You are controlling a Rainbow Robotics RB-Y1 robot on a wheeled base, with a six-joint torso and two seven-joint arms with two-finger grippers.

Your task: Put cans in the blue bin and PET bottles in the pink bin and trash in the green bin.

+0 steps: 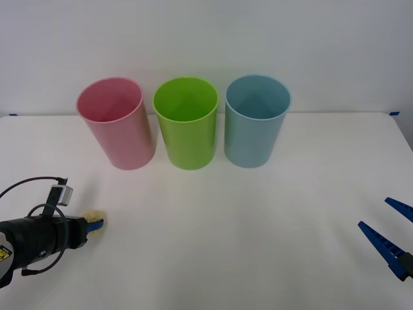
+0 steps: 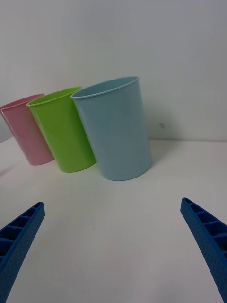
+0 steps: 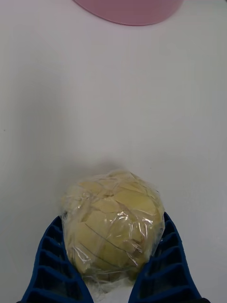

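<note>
At the far left of the front view, the left claw point(image 1: 92, 226) sits low over the white surface point(image 1: 245, 239), its blue ribbed fingers point(image 3: 52, 265) closed around the trash point(image 3: 113, 220), a pale yellow lumpy wad wrapped in crinkled clear film. In the left wrist view the wad bulges up between the two fingers, and whether it rests on the surface or is just off it I cannot tell. It is near the front left edge of the surface, well apart from the bins.

Further back stand three tall plastic cylinders in a row, each smooth-walled with a round rim: the pink bin point(image 1: 116, 123) on the left, the green bin point(image 1: 187, 123) in the middle, the blue bin point(image 1: 257, 121) on the right. As far as their open mouths show, nothing lies inside them, though their bottoms are partly hidden.

At the far right the right claw point(image 1: 387, 229) hangs raised by the edge, well apart from the bins, its fingers spread wide and holding nothing.

I judge the task to be at its early part: the wad is gripped but not yet carried to the green bin. No cans or PET bottles appear on the surface.
</note>
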